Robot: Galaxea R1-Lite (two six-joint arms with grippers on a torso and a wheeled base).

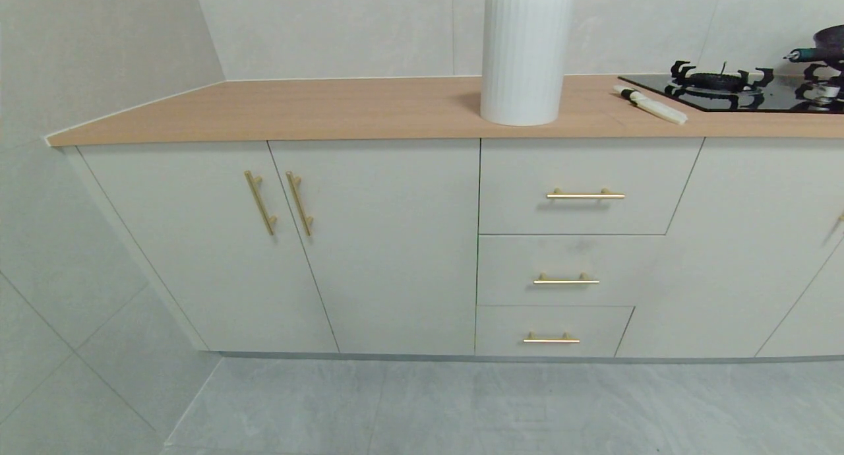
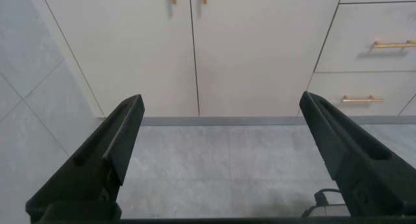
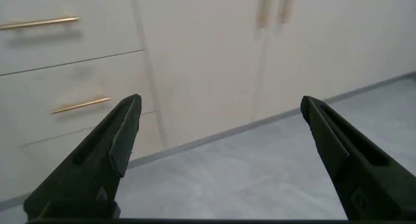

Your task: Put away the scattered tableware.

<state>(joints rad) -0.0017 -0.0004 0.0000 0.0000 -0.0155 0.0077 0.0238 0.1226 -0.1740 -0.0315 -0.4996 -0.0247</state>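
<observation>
The cabinet run (image 1: 389,244) stretches across in front of me, closing against the tiled wall (image 1: 79,46) on my left. Bare grey floor (image 1: 461,409) lies open between me and its kickboard.

The wooden countertop (image 1: 330,109) caps the run, and its long left stretch lies bare up to the corner. At its far right end sits the black glass hob (image 1: 732,95), with dark pan supports on it.

Both my pincers hang low over the floor, facing the cabinet fronts. My left gripper (image 2: 221,102) is spread wide with nothing between its fingers and touches nothing; beyond it are the foot of the double doors (image 2: 195,49) and the kickboard. My right gripper (image 3: 221,102) is spread just as wide and equally empty, with the lower drawers (image 3: 71,87) and the doors beyond it.

A tall white ribbed container (image 1: 525,58) stands upright near the counter's front edge, above the seam between the right door and the drawer stack.

The tableware I can see is one knife (image 1: 649,104) — pale blade, dark handle — lying flat and slanted on the countertop between the container and the hob, just beside the hob's near corner and well apart from both pincers.
</observation>
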